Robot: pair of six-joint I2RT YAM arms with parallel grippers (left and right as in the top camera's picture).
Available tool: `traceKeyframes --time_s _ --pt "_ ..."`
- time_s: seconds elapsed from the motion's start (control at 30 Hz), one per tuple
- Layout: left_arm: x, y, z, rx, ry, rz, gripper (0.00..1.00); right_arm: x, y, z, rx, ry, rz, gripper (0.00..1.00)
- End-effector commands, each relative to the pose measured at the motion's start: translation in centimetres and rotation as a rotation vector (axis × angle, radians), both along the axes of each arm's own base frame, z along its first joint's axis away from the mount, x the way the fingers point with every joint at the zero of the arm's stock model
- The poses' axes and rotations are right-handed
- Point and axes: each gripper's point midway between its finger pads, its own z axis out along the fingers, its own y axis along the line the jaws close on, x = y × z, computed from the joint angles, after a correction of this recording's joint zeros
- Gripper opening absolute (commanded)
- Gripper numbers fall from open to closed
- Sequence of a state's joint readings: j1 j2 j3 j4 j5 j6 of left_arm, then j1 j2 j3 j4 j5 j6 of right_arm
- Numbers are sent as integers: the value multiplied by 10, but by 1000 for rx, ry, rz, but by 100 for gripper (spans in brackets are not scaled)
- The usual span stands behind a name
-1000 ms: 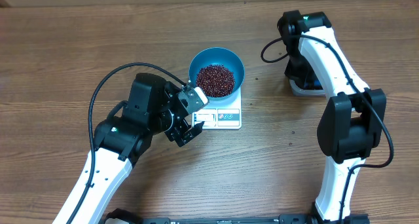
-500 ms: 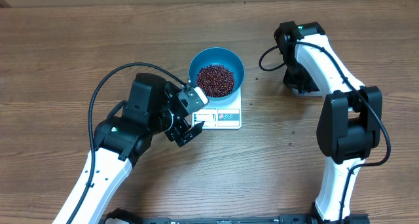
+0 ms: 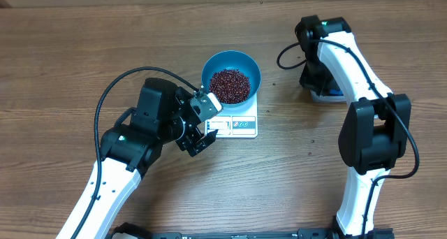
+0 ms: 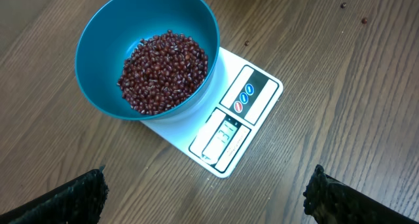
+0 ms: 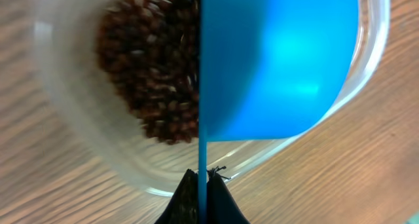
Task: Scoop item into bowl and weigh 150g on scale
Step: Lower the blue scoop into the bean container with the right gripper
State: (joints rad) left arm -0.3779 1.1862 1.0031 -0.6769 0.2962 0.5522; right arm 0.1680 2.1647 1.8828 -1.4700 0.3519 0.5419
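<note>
Left gripper (image 4: 209,196), nearest on the left: jaws released at full spread, holding nothing, hovering just near of the scale (image 4: 243,112).

The scale sits on the desk (image 3: 70,57). The bowl (image 4: 150,14) rests on its far half. Display too small to read.

The beans (image 4: 163,70) form a loose heap on the bowl floor, well below the rim. A few strays lie on the desk beyond.

Right gripper (image 5: 203,185), far right: jaws clenched on the handle of the blue scoop (image 5: 281,67), which hangs in the clear tub (image 5: 72,139) beside the remaining beans (image 5: 150,73). Scoop load cannot be told.

Step in hand, as judged: taking a further scoop from the tub. The next move calls for dipping under the heap, lifting level, carrying left to the bowl and tipping in small amounts toward the target weight.
</note>
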Motion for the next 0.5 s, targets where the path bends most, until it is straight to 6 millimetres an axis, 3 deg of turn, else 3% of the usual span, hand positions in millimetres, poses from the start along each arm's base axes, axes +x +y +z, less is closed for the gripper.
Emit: traceKeyframes --time_s 0.0,0.47 --pt "4 -2 10 -23 -11 11 99 9 8 12 53 -36 12 4" --pt "4 -2 10 -23 -11 12 100 7 19 12 117 -30 7 4"
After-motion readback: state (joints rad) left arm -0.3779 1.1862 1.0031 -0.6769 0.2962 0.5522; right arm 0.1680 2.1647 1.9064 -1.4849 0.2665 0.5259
